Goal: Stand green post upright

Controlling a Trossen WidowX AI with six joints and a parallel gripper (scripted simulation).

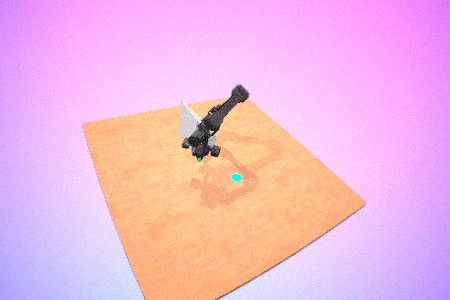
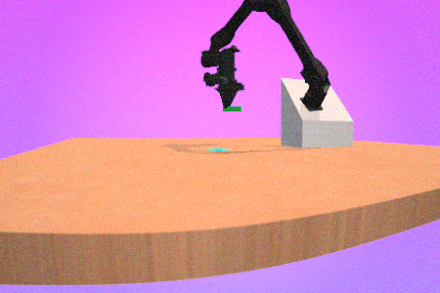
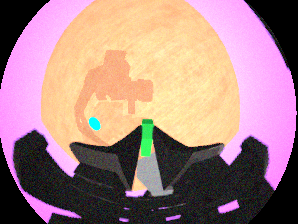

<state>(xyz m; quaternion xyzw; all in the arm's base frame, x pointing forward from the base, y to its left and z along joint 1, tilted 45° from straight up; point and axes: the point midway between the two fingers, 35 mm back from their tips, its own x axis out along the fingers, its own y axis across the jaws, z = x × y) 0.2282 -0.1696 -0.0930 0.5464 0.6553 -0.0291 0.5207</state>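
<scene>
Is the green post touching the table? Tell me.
Apart. In the exterior view the green post hangs level, gripped by the gripper, with open background between it and the table.
</scene>
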